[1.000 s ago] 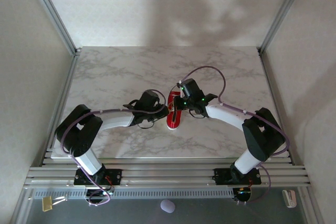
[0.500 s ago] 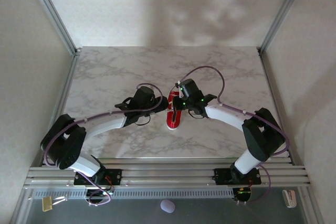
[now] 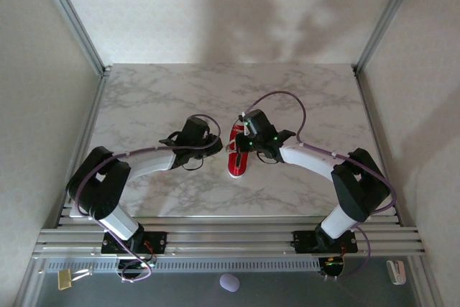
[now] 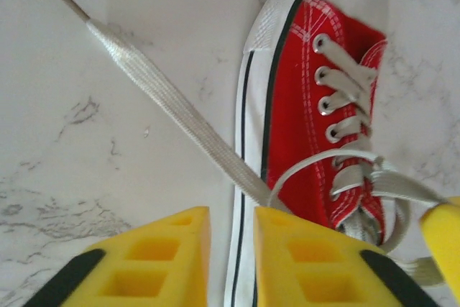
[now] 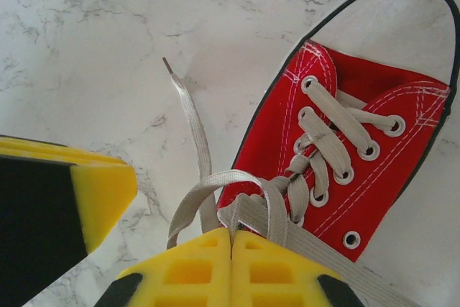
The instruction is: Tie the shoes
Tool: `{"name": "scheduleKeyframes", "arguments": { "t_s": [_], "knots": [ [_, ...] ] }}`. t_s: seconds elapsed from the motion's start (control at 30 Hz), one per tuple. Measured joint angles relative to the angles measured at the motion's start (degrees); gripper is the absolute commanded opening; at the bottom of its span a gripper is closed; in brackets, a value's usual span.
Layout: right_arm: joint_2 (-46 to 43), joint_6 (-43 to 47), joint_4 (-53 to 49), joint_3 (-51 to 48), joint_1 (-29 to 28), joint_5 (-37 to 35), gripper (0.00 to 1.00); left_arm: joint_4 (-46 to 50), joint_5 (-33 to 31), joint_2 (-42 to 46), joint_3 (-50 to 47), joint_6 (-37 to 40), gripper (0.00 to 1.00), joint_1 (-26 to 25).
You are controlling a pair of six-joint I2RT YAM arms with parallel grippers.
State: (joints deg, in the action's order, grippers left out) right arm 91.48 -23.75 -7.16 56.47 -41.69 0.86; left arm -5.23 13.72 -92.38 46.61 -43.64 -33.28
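Grey-veined white marble tabletop (image 3: 144, 98) forms the floor of a pale-walled enclosure. The small red canvas low-top sneaker (image 3: 236, 162), with its white rubber sole and toe cap, sits near the middle of the overhead frame, between the two wrists. Its long axis runs close to up-and-down in that view, leaning slightly. The toe looks to point toward the top of the frame and the heel opening toward the arm bases at the bottom, though the arms cover part of it. In the left wrist view the toe heads for the top edge, and in the right wrist view for the upper right corner.

The right gripper (image 5: 231, 239) has its yellow fingers pressed together with no gap, pinching white lace by the top eyelets. A loop of lace (image 5: 215, 176) arches out from between them at lower centre. The left gripper (image 4: 231, 217) stands just beside the sneaker's sole at the bottom of its view, its jaws a narrow slot apart. The loose flat white lace end (image 4: 154, 88) runs from its tip in the upper left down to the edge of the right-hand finger; whether it is pinched I cannot tell.

By my reading, the knot is at its first loop: one side is held as a loop and the other strand is being collected. The next move calls for a sure pinch on the loose strand close to the shoe. That strand then has to go round the held loop without dragging the light sneaker or pulling the loop out of the right gripper's hold
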Motion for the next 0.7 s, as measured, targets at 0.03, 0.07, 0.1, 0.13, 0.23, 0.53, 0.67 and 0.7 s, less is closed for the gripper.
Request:
{"name": "scheduleKeyframes", "arguments": {
  "t_s": [0.03, 0.07, 0.1, 0.13, 0.23, 0.53, 0.67, 0.7],
  "knots": [
    [0.00, 0.00, -0.04, 0.00, 0.00, -0.20, 0.00, 0.04, -0.02, 0.07, -0.50, -0.26, 0.14, 0.00],
    [0.00, 0.00, -0.11, 0.00, 0.00, -0.39, 0.00, 0.02, 0.00, 0.07, -0.96, -0.46, 0.13, 0.00],
    [0.00, -0.02, -0.17, 0.00, 0.00, -0.66, 0.00, -0.09, 0.00, 0.09, -1.73, -0.70, 0.12, -0.11],
    [0.00, -0.02, -0.24, 0.00, 0.00, -0.83, 0.00, -0.15, -0.04, 0.09, -2.43, -0.98, 0.11, -0.22],
    [0.00, -0.07, -0.37, 0.00, -0.15, -1.27, 0.00, -0.26, 0.00, 0.09, -5.07, -1.99, 0.07, -1.57],
    [-0.02, -2.23, -0.37, 0.00, -0.24, -2.80, 0.00, -4.15, 0.20, 0.09, -9.22, -5.81, 0.06, -6.25],
    [-0.04, -2.71, -0.37, 0.00, -0.24, -2.99, 0.00, -6.58, 0.24, 0.04, -9.22, -6.86, 0.06, -8.07],
    [-0.09, -2.86, -0.37, 0.00, -0.24, -3.08, 0.00, -7.21, 0.26, -0.07, -9.22, -7.13, 0.06, -8.50]
  ]
}}
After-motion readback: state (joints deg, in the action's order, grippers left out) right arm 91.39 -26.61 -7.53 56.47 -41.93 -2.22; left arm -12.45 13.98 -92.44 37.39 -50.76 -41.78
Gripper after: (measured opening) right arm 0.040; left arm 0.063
